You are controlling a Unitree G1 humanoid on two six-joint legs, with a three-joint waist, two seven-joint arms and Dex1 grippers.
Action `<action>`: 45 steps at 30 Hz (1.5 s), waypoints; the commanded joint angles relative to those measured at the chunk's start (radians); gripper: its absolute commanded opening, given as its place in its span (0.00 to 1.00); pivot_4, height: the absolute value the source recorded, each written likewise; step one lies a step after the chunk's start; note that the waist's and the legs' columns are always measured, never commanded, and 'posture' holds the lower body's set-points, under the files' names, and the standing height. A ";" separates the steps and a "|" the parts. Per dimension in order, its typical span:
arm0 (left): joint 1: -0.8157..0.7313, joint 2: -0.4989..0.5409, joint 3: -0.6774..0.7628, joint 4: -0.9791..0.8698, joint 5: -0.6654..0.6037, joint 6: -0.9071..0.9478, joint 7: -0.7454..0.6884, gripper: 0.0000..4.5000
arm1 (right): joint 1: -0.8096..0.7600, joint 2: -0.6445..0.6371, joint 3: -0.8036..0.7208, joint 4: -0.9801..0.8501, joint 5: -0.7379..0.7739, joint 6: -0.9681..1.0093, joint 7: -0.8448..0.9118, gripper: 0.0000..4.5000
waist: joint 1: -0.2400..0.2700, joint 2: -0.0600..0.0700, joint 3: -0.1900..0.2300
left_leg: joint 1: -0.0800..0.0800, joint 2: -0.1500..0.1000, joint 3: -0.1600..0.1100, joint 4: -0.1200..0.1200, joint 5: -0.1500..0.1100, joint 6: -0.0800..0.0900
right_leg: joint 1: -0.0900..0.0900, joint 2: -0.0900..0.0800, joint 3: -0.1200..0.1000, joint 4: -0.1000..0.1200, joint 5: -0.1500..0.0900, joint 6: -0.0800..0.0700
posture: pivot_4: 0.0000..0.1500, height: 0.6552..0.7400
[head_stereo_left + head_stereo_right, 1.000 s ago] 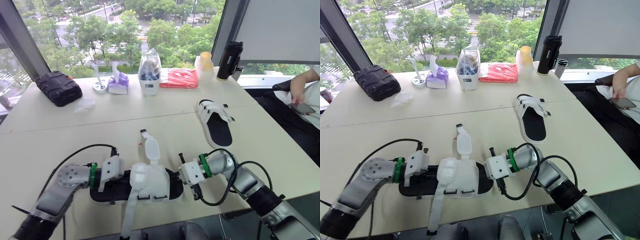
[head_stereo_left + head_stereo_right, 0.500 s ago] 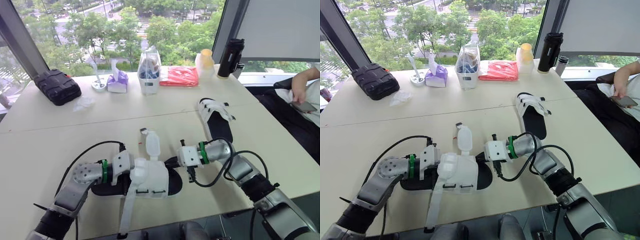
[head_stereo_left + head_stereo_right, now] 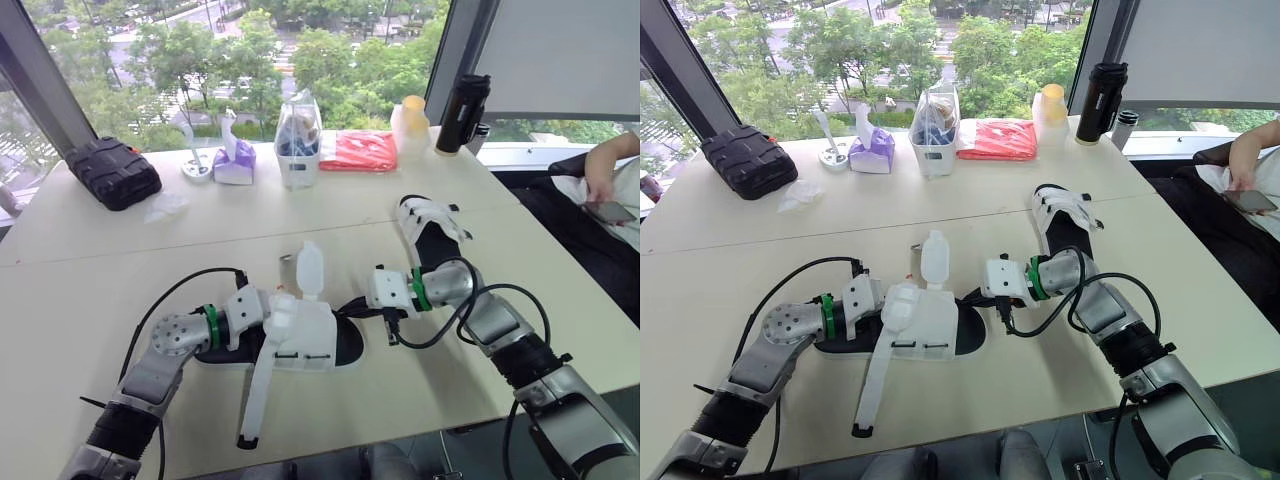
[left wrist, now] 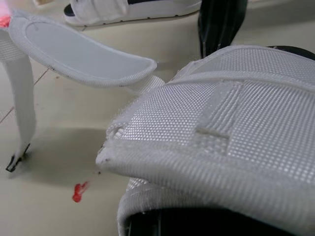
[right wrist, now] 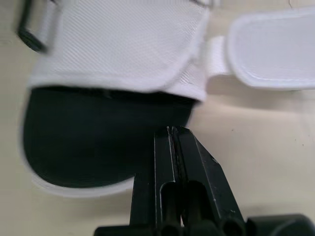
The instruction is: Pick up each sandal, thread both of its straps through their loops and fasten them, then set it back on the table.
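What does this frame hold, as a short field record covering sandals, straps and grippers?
near sandal: white mesh sandal with black sole, lying on the beige table between both grippers
straps: unfastened; long strap trails toward the table's near edge, short flap points away
right gripper: shut, tips at the sole's edge
left gripper: at the sandal's opposite end
second sandal: matching white-strapped sandal, flat on the table, farther right

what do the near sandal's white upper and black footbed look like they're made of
White upper: woven synthetic mesh, matte; a fine grid weave and stitched seams show. Black footbed: smooth, matte, likely foam or rubber; the look leaves it open.
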 commanded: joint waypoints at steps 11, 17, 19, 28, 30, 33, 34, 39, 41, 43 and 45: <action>-0.014 -0.017 0.043 0.009 0.048 -0.038 0.119 0.01 | 0.021 0.006 -0.030 -0.067 0.027 0.038 0.021 0.00 | 0.000 0.000 0.000 | 0.000 0.000 0.000 0.000 0.000 0.000 | 0.000 0.000 0.000 0.000 0.000 0.000 | 1.00 1.00; -0.006 -0.025 0.036 -0.002 0.044 -0.025 0.128 0.01 | 0.076 0.040 -0.013 -0.059 0.015 0.026 0.002 0.00 | 0.000 0.000 0.000 | 0.000 0.000 0.000 0.000 0.000 0.000 | 0.000 0.000 0.000 0.000 0.000 0.000 | 1.00 1.00; 0.005 -0.027 0.035 -0.017 0.039 -0.019 0.127 0.01 | 0.093 0.062 -0.017 -0.056 0.029 0.030 -0.010 0.00 | 0.000 0.000 0.000 | 0.001 0.000 0.000 0.000 0.000 0.000 | 0.000 0.000 0.000 0.000 0.000 0.000 | 1.00 1.00; 0.070 -0.019 0.025 -0.098 -0.004 0.048 0.074 0.01 | 0.105 0.124 -0.014 0.000 -0.006 -0.038 -0.062 0.00 | -0.007 0.000 0.000 | 0.001 0.000 0.000 0.000 0.000 0.000 | 0.000 0.000 0.000 0.001 0.000 0.000 | 1.00 1.00; 0.085 -0.017 0.021 -0.114 -0.002 0.055 0.069 0.01 | 0.117 0.141 -0.010 0.031 -0.014 -0.083 -0.078 0.00 | -0.007 0.000 0.000 | 0.001 0.000 0.000 0.000 0.000 0.000 | 0.000 0.001 0.000 0.001 0.000 0.000 | 1.00 1.00; 0.093 -0.016 0.021 -0.124 -0.002 0.065 0.064 0.01 | 0.123 0.160 -0.007 0.064 -0.023 -0.131 -0.096 0.00 | -0.009 0.000 0.000 | 0.002 0.000 0.001 0.000 0.000 0.000 | 0.000 0.001 0.000 0.002 0.000 0.000 | 1.00 1.00; 0.094 -0.015 0.021 -0.126 -0.001 0.068 0.063 0.01 | 0.123 0.165 -0.002 0.070 -0.027 -0.145 -0.097 0.00 | -0.009 0.000 0.000 | 0.002 0.000 0.001 0.000 0.000 0.000 | 0.000 0.001 0.000 0.002 0.000 0.000 | 1.00 1.00; 0.099 -0.009 0.023 -0.133 0.000 0.083 0.054 0.01 | 0.117 0.175 0.013 0.079 -0.032 -0.152 -0.082 0.00 | -0.010 0.001 0.000 | 0.003 0.001 0.001 0.000 0.000 0.000 | 0.000 0.001 0.001 0.004 0.000 0.000 | 1.00 1.00; 0.110 0.007 0.027 -0.148 -0.005 0.102 0.041 0.01 | 0.115 0.166 0.024 0.084 -0.039 -0.144 -0.061 0.00 | -0.011 0.001 0.000 | 0.003 0.001 0.001 0.000 0.000 0.000 | 0.000 0.001 0.001 0.005 0.000 0.000 | 1.00 1.00; 0.120 0.028 0.045 -0.169 -0.020 0.124 0.031 0.01 | 0.115 0.154 0.033 0.086 -0.039 -0.127 -0.038 0.00 | -0.011 0.001 0.000 | 0.003 0.001 0.001 0.000 0.000 0.000 | 0.000 0.001 0.001 0.006 0.000 0.000 | 1.00 1.00; 0.128 0.059 0.072 -0.195 -0.041 0.156 0.020 0.01 | 0.111 0.143 0.041 0.086 -0.046 -0.114 -0.021 0.00 | -0.010 0.001 0.000 | 0.003 0.001 0.001 0.000 0.000 0.000 | 0.000 0.001 0.001 0.006 0.000 -0.001 | 1.00 1.00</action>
